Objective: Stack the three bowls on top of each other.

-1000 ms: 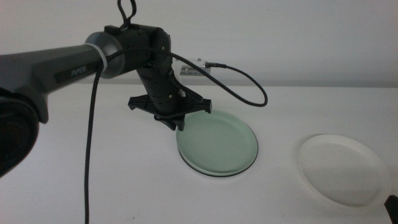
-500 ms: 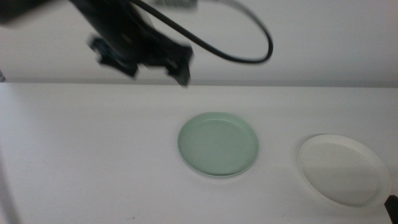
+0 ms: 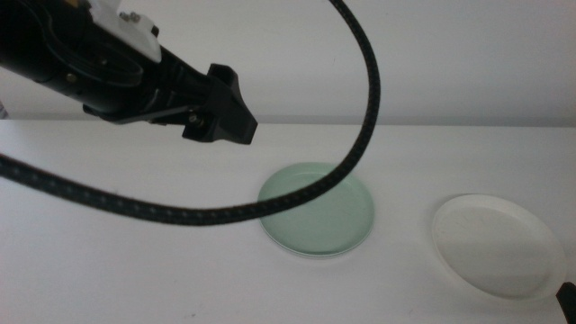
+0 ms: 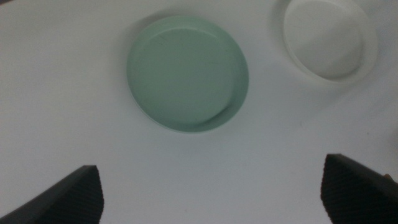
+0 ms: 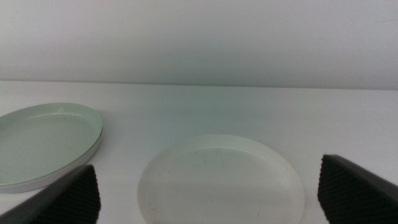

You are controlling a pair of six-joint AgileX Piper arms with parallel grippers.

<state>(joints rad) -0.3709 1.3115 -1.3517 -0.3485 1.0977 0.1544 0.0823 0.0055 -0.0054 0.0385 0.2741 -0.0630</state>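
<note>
The mint green bowl (image 3: 316,209) lies flat at the centre of the middle view, and a thin pale rim showing beneath its edge, clearest in the right wrist view, suggests it sits on a second dish (image 5: 43,182), which looks white. The white bowl (image 3: 497,245) rests alone at the lower right of the frame, well apart from the green one, with bare surface between them. A thick braided black cable (image 3: 360,135) loops from the top of the frame down across the green bowl's upper left part and on to the left edge, hiding a strip of it. The white surface (image 3: 135,270) runs back to a plain pale wall (image 3: 450,54). The left end effector (image 3: 220,108) hangs high in the upper left of the frame, close to the camera and well above the green bowl; its wrist view shows both jaws spread wide and holding nothing, with the green bowl (image 4: 187,73) and white bowl (image 4: 329,38) below. The right end effector (image 5: 208,193) waits low near the white bowl (image 5: 221,180), jaws likewise spread and holding nothing.
</note>
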